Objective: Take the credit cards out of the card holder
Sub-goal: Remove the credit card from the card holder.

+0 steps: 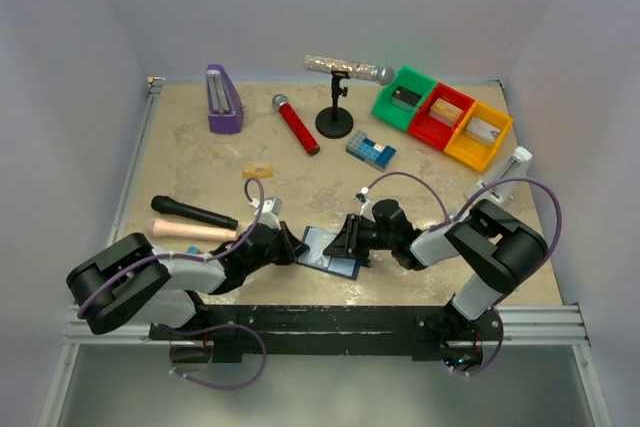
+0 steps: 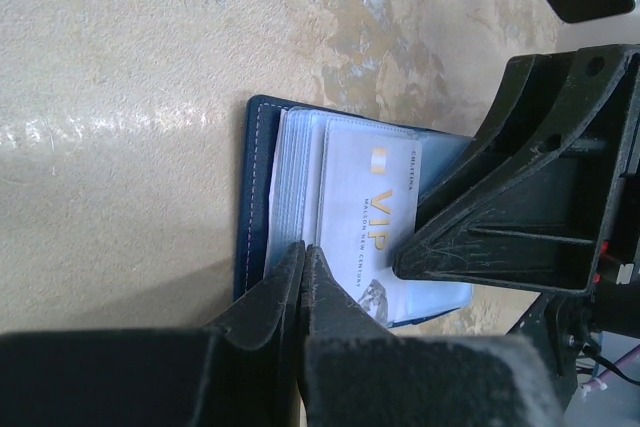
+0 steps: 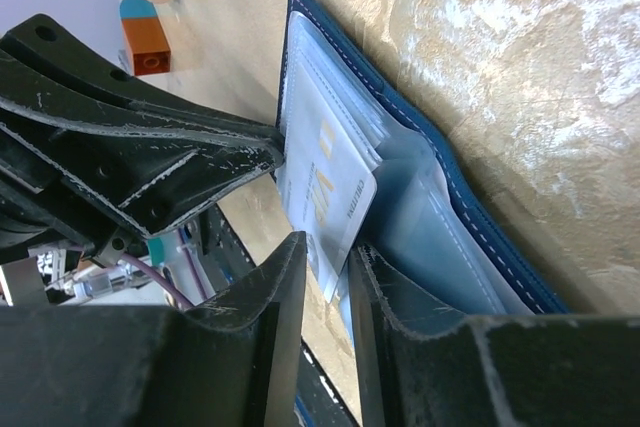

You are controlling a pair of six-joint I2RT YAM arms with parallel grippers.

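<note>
Left gripper [image 2: 303, 249], fingers pressed together w/ nothing between, rests its tips on the open blue card holder [image 2: 258, 187] at near middle of table [image 1: 200, 157]. Silver-grey card [image 3: 332, 182] sticks out of a pocket, its edge between the narrowly parted jaws of the right gripper [image 3: 328, 252]; can't tell if clamped yet. Risk: weak edge grip slips, or card holder drags along if left tips lift.
</note>
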